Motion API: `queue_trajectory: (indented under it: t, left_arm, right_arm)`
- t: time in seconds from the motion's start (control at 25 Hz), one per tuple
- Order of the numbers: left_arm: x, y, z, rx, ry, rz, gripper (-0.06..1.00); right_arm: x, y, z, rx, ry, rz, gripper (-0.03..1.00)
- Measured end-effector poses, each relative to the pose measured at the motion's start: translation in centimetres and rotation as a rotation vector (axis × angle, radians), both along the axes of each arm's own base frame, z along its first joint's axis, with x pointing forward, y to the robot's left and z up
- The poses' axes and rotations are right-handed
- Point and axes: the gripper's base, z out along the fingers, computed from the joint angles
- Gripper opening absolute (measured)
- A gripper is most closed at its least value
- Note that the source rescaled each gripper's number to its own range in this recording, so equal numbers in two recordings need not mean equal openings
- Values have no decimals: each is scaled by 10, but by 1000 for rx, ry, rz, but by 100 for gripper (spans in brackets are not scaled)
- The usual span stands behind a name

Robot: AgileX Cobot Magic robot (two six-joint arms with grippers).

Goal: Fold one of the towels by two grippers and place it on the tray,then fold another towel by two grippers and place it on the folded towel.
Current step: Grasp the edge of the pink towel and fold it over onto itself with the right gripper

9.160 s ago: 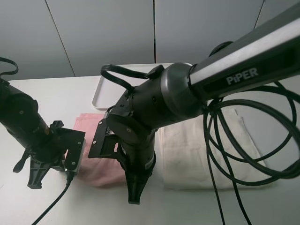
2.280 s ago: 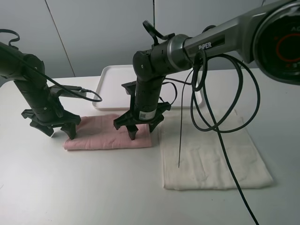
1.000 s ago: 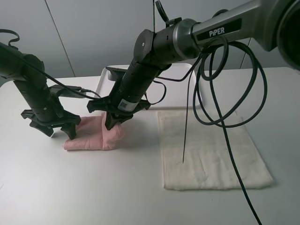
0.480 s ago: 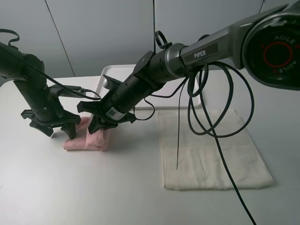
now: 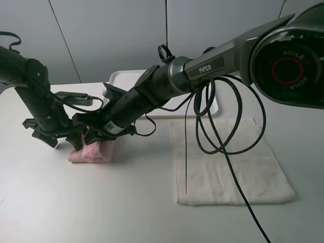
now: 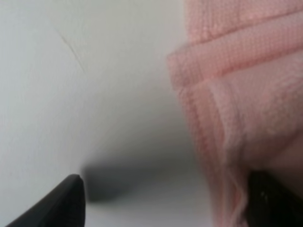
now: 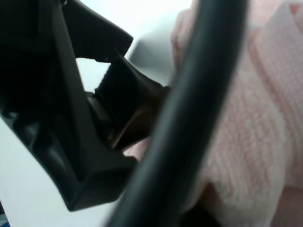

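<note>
Pinching a fold of the pink towel (image 5: pixel 97 152), the right gripper (image 5: pixel 91 137) has its fingers shut tight. Just beside it, the left gripper (image 5: pixel 63 144) stands wide apart over the towel's left end. The towel sits bunched near the tabletop's (image 5: pixel 126 207) left edge. The cream-white towel (image 5: pixel 228 162) lies flat toward the right edge, and the tray (image 5: pixel 121 78) is by the far edge.

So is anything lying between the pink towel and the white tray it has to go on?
Nothing visible on the table. Only the right arm itself stretches over the gap between pink towel and tray.
</note>
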Motion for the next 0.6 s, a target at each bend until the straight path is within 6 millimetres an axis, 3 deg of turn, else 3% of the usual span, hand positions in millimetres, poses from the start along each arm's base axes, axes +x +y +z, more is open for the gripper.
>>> queue_trajectory:
  t: [0.4,0.6]
  left_arm:
    - [6,2,13,31,-3,-33,89]
    - [17,3,42,54,-65,-69,89]
  right_arm:
    - [2,0,-1,-8,-20,-6,5]
    - [2,-1,-1,-10,-24,-8,5]
